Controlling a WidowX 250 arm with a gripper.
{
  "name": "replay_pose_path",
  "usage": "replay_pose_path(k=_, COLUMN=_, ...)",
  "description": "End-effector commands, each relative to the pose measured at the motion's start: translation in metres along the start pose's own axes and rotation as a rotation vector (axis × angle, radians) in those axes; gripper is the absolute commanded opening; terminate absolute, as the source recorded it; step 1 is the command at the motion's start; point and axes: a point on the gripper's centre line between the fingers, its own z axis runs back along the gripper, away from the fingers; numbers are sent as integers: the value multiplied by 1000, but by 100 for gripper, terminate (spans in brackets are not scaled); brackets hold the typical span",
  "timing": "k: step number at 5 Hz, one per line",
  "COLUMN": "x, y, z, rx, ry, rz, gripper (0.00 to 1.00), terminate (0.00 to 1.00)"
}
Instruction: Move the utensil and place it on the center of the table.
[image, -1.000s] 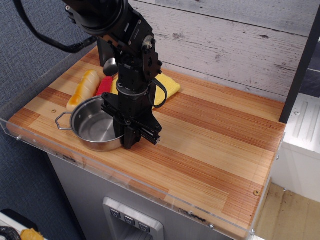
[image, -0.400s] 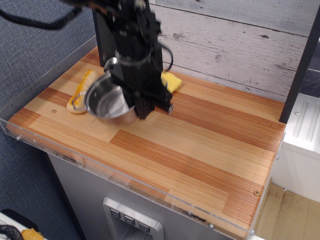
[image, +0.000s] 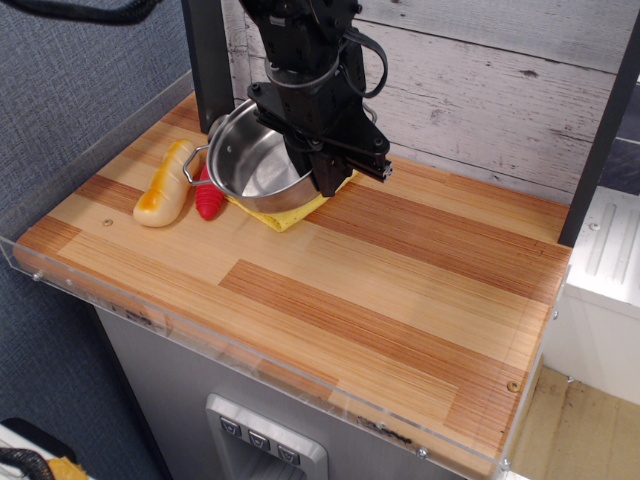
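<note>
The shiny steel pot (image: 252, 160) hangs tilted in the air, its opening facing left and front, with a wire loop handle (image: 192, 160) on its left. My black gripper (image: 322, 180) is shut on the pot's right rim and holds it above the back left part of the striped wooden table (image: 400, 290). The pot is above a yellow cloth. The table's middle lies to the front right of the pot.
A yellow cloth (image: 290, 212) lies under the pot. A red handle (image: 207, 200) and a yellow-orange bread-like object (image: 165, 183) lie at the left. Clear acrylic edging (image: 90, 290) runs along the front and left. A dark post (image: 207, 55) stands behind.
The pot was resting on the table's front left with my gripper at its rim. It has been lifted and carried back and to the right, and is now higher and tilted.
</note>
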Motion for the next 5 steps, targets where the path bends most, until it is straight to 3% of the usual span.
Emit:
replay_pose_path(k=1, x=19, y=-38, z=0, rx=-88, ry=-51, rz=-150, gripper=0, terminate=0)
replay_pose_path(k=3, x=5, y=-70, z=-18, rx=-144, ry=11, rz=-253, gripper=0, terminate=0)
replay_pose_path(k=5, x=-4, y=-77, z=-37, rx=-172, ry=69, rz=-290, gripper=0, terminate=0)
